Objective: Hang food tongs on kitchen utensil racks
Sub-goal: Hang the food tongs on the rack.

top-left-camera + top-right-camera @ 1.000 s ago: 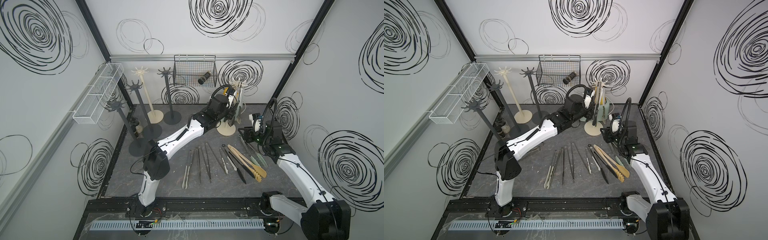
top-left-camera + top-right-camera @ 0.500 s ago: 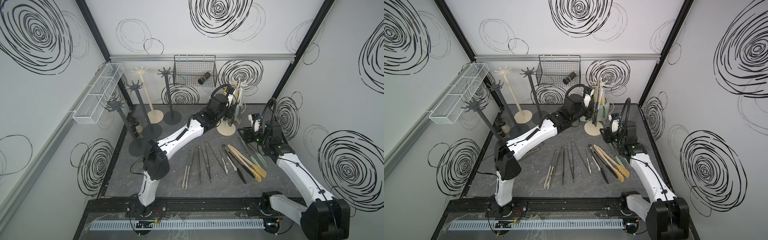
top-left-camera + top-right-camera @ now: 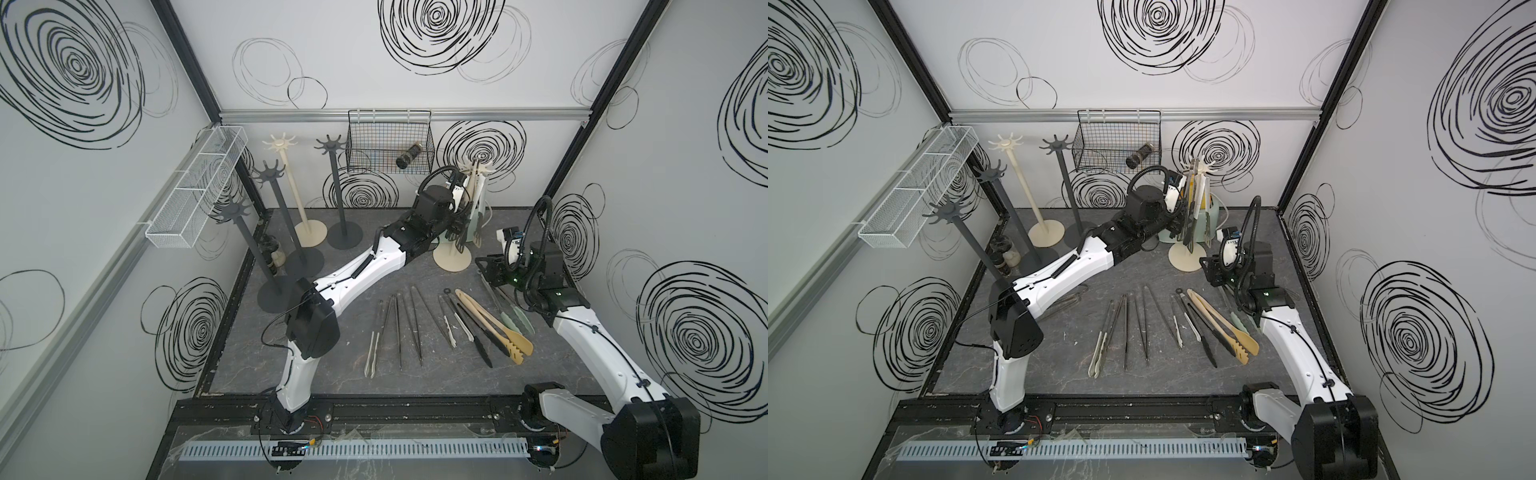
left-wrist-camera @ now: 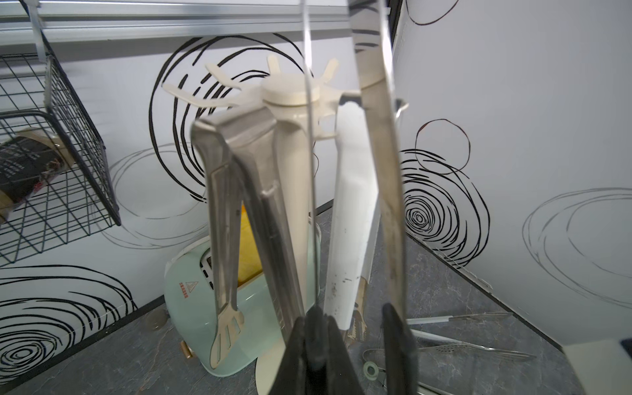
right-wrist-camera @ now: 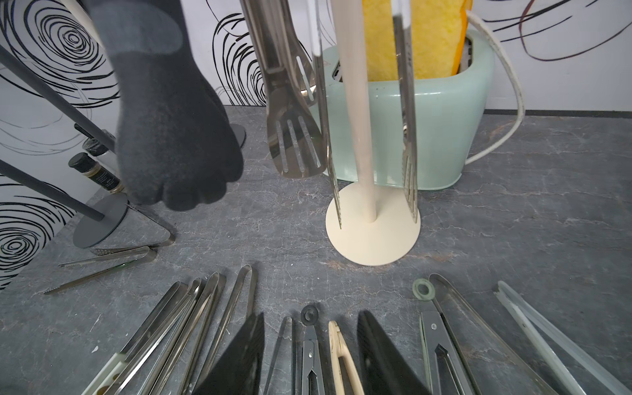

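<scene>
The cream kitchen utensil rack (image 3: pixel 454 258) stands at the back right, its hook crown (image 4: pixel 290 90) close in the left wrist view. My left gripper (image 4: pixel 316 318) is beside its pole, shut on one arm of black-tipped steel food tongs (image 4: pixel 379 154) held upright, their top reaching past the crown. Slotted steel tongs (image 4: pixel 236 191) and white tongs (image 4: pixel 352 212) hang from the crown. My right gripper (image 5: pixel 311 342) hovers part open well above the row of several tongs (image 3: pixel 415 324) lying on the table, including the beige wooden pair (image 3: pixel 494 324).
Three dark grey racks (image 3: pixel 332 145) (image 3: pixel 268 170) (image 3: pixel 235 210) and a cream rack (image 3: pixel 282 143) stand at the back left. A mint toaster (image 5: pixel 427 136) sits behind the loaded rack. A black wire basket (image 3: pixel 388 141) and a white mesh tray (image 3: pixel 195 187) hang on the walls. More tongs (image 5: pixel 113 260) lie under the left arm.
</scene>
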